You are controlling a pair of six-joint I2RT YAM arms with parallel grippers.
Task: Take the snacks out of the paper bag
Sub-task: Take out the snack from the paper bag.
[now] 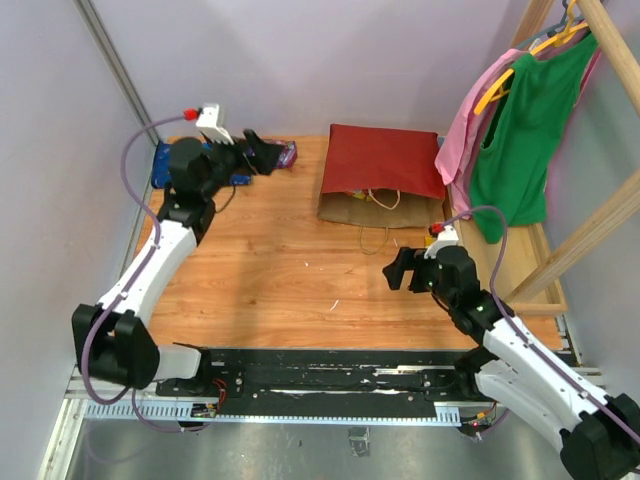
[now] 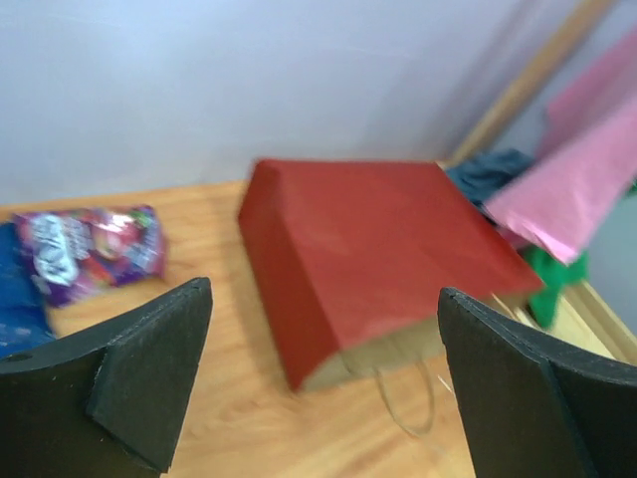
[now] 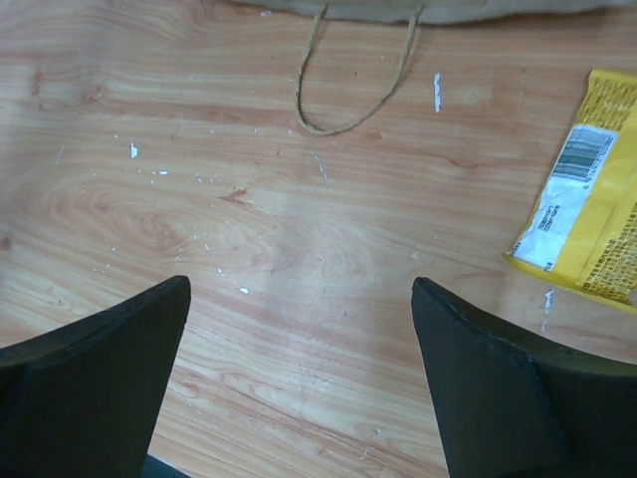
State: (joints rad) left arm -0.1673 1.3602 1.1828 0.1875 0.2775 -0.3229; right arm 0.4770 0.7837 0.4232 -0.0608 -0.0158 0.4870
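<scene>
Paper bag (image 1: 383,170) lying flat on wooden table (image 1: 260,270), left gripper (image 1: 262,153) gaping wide near purple candy packet (image 2: 95,249), right gripper (image 3: 299,289) spread open beside yellow packet (image 3: 592,189).

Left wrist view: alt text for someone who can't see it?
A red paper bag lies on its side on a wooden table, seen through the open left gripper. A purple snack packet lies left of it, pink cloth right.
</scene>
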